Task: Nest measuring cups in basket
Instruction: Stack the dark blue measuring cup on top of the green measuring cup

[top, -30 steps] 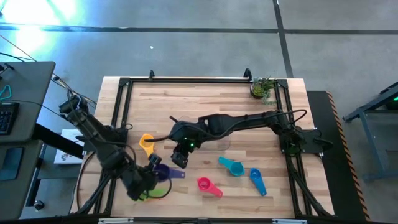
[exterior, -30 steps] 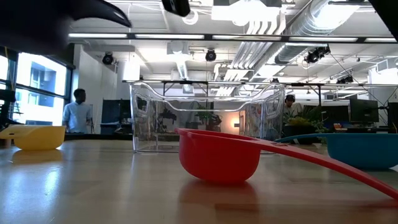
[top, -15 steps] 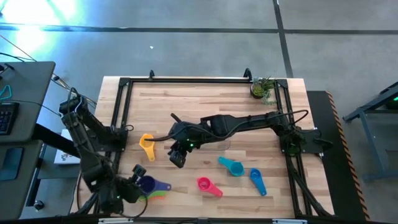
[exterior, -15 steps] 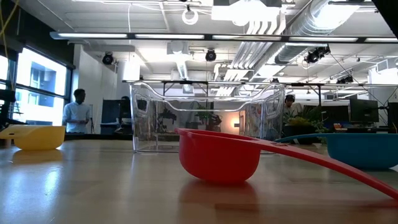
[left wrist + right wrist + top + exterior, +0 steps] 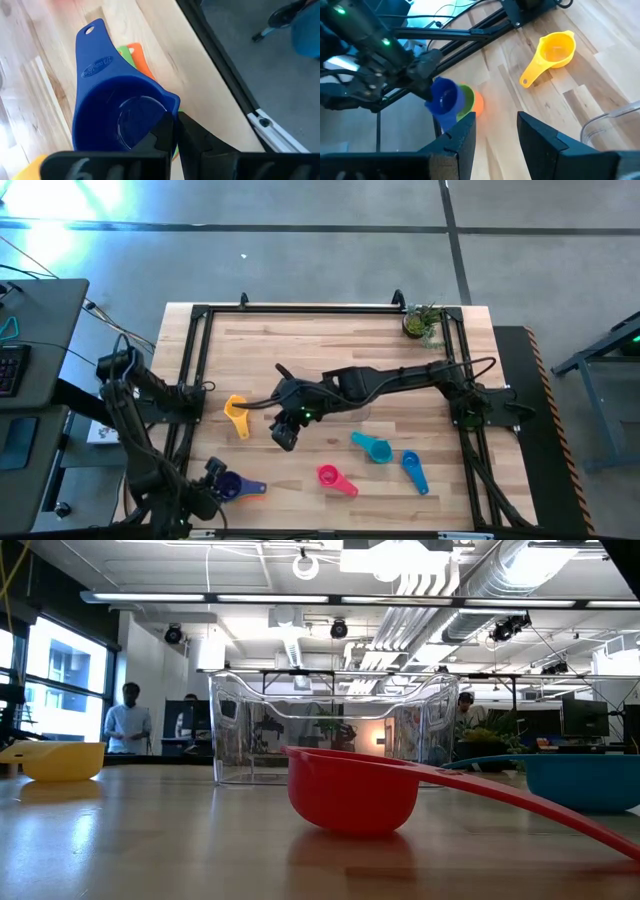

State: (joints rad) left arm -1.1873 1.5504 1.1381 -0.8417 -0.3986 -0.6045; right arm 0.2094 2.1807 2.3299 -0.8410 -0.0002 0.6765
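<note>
Left gripper: fingers pinched shut on the blue cup's thin rim, green and orange cups nested beneath.
Right gripper: fingers half open, empty, beside the basket.
Handling: light, stiff, slick plastic; rim or handle probably grips best.

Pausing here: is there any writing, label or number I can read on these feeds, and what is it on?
Embossed lettering on the flat handle of the dark blue round plastic measuring cup, held at its rim by the left claw: too blurred to read.
Print on the white paper sheet beside the table's left edge: too small to read.
No other text or numbers show.
</note>
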